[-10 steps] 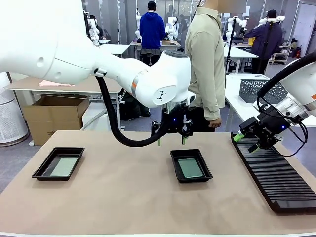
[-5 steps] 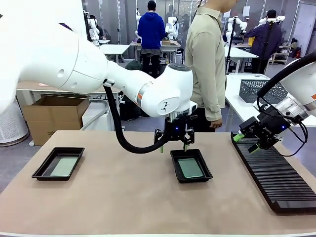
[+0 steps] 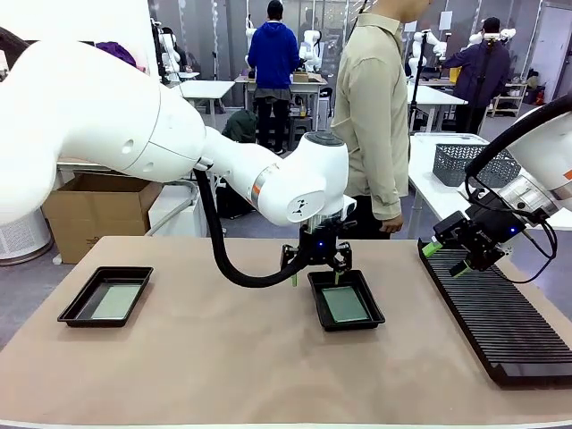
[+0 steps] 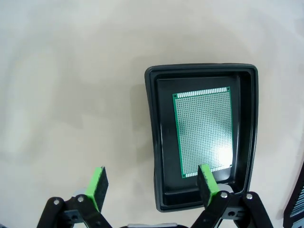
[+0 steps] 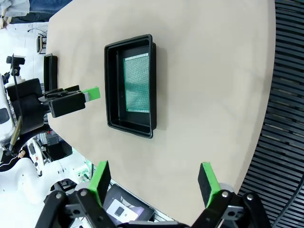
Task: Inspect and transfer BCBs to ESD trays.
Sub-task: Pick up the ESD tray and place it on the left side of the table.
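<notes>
Two black ESD trays lie on the tan table, each with a pale green BCB flat on its floor. The middle tray holds one BCB; the left tray holds the other BCB. My left gripper hangs open just above the middle tray's far left corner, holding nothing. The left wrist view shows this tray and its perforated BCB ahead of the open left gripper, one finger over the tray's rim. My right gripper is open and empty above the rack's far end. Its wrist view has the open right gripper and the tray with its BCB.
A long black ribbed rack runs along the table's right side, also seen as rack. A person stands at the far edge behind the middle tray. A grey basket sits on a side table beyond the right arm.
My left gripper has come down and shifted slightly right, closer to the middle tray's far left corner. The right arm, trays and boards have not moved.
</notes>
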